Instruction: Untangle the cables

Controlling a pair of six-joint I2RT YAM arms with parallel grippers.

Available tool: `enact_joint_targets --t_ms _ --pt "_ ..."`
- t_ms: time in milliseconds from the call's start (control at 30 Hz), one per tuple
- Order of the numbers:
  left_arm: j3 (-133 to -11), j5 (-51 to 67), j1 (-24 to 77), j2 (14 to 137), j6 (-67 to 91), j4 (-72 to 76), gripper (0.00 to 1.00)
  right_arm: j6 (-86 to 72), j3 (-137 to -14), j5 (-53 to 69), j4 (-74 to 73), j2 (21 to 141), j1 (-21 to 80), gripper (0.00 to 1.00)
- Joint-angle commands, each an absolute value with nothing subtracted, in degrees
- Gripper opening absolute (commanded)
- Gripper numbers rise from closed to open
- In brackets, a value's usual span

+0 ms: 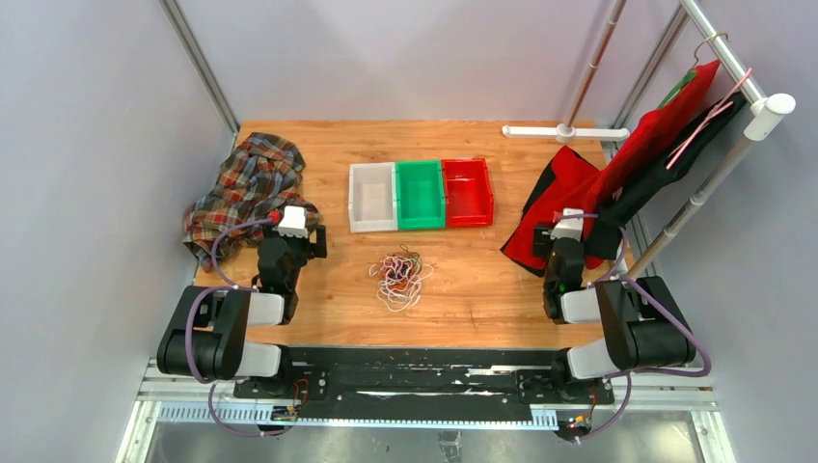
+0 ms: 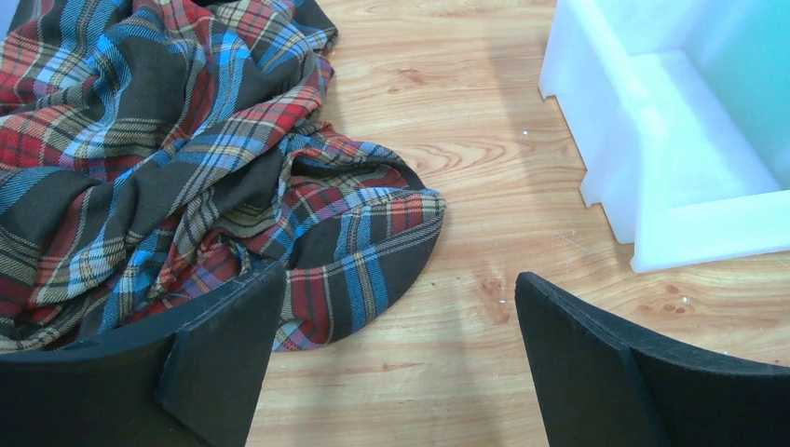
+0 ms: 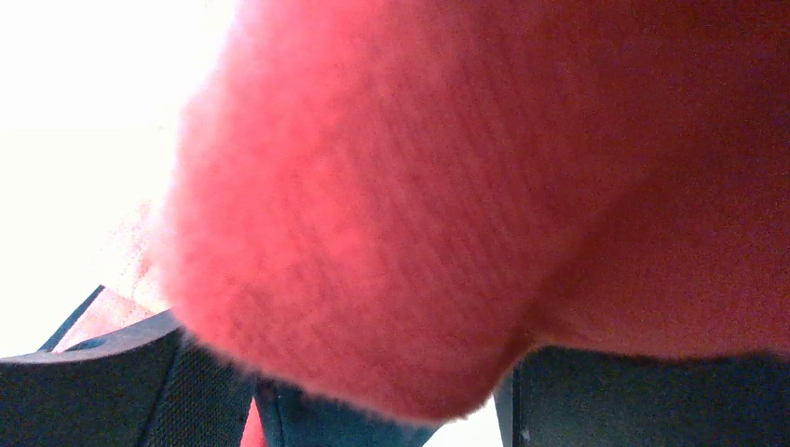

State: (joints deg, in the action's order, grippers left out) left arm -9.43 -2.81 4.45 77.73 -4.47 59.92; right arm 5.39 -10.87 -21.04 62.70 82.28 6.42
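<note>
Orange-white-black cables heaped centre, between and well apart from jaws; both jaws spread wide

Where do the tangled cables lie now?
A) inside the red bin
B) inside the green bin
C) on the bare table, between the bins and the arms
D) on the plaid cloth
C: the cables lie on the table, just in front of the green bin, outside it.

Robotics lab — framed enclosure, wooden table
</note>
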Motion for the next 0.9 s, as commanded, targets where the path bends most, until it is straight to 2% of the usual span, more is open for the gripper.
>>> enact_joint_targets --t_ms 0,333,433,567,700,867 --pt "-10.5 -3.7 4.0 77.9 -4.4 61.9 0.98 4.8 -11.4 -21.6 63.7 82.1 5.6 0.78" --pt "-10.7 -3.7 4.0 77.8 -4.5 61.8 0.98 5.8 -11.9 -21.0 61.2 78.9 5.7 0.78" --pt "-12.2 -5.2 3.9 74.6 -3.9 56.7 0.98 4.5 -18.1 -28.8 42.8 71.6 8.4 0.78" --pt "-22.6 -0.2 3.9 68.8 -7.8 30.8 0.98 -5.1 -27.7 -25.0 17.6 64.9 9.0 0.78" --pt "-35.9 9.5 3.9 67.0 -12.5 3.7 0.98 -7.3 -31.3 -21.3 7.4 61.1 15.7 0.78" --pt "-44.8 25.8 3.9 66.5 -17.5 -17.5 0.98 -13.7 -32.2 -21.3 1.3 56.2 29.6 0.78"
